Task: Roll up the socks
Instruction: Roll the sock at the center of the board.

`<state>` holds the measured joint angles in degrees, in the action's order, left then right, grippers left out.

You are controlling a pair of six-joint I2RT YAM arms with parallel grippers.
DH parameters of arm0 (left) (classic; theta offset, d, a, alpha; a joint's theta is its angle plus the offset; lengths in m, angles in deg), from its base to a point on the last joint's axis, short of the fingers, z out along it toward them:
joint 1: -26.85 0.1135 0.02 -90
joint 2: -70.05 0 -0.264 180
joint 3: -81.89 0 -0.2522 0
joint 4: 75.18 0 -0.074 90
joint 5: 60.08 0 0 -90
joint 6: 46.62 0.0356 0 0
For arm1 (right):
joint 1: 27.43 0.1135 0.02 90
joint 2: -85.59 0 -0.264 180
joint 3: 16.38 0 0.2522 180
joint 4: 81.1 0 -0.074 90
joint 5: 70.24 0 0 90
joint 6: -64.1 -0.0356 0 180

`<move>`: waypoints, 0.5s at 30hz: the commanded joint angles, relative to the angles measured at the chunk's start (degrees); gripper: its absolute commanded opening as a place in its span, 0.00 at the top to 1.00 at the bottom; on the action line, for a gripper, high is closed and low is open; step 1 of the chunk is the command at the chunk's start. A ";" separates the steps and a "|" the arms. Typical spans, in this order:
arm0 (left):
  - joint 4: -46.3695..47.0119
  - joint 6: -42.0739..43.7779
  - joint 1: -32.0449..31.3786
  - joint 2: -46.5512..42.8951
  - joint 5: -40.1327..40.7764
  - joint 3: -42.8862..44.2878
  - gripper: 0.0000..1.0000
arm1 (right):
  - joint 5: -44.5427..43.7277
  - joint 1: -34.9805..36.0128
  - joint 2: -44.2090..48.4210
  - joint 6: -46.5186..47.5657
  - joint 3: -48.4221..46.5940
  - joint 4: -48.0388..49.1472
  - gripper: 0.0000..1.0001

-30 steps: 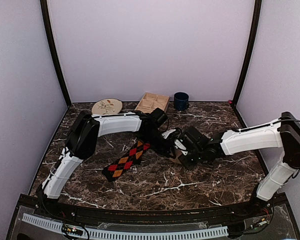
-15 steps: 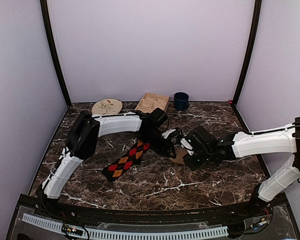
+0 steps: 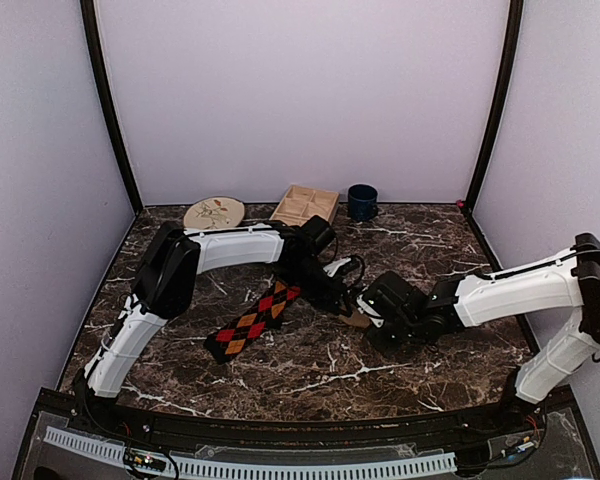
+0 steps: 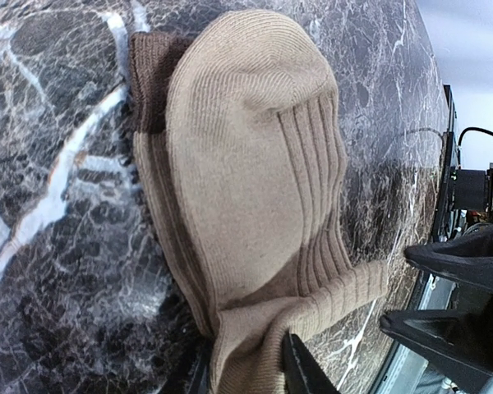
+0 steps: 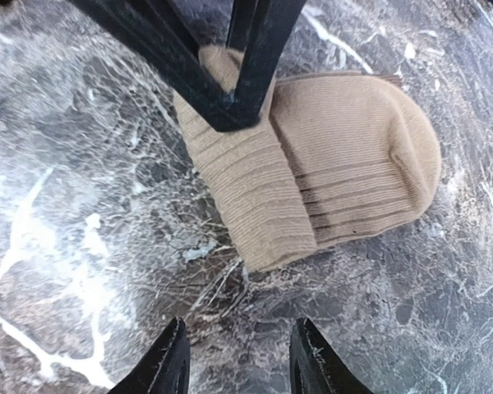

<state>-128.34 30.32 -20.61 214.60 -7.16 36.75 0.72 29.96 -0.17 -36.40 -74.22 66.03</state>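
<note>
Right end effector drifts nearer, fingers apart, empty. Left end effector stays clamped on tan sock; rolling barely started.

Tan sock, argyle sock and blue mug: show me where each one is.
tan sock (image 5: 361, 156): right wrist view, on the flat part near its rounded end.
argyle sock (image 3: 251, 321): top external view, on a diamond at mid-length.
blue mug (image 3: 361, 203): top external view, on its side wall.
</note>
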 commanded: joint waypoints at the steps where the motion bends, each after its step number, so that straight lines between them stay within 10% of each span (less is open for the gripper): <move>1: -7.21 -0.45 -0.17 4.85 4.01 -1.74 0.69 | -2.29 0.42 -2.44 1.04 -1.30 3.00 0.59; 11: -7.71 0.06 -0.17 5.78 3.16 -1.37 0.69 | -4.25 0.36 -3.79 2.85 -2.05 5.11 0.54; 15: -8.02 0.17 -0.17 6.09 2.64 -1.02 0.69 | -3.73 0.36 -4.82 2.81 -4.04 3.83 0.30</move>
<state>-128.93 30.25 -20.26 215.37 -8.69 37.62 -2.39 29.96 -3.69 -34.04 -75.44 69.09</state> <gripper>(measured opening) 0.310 0.666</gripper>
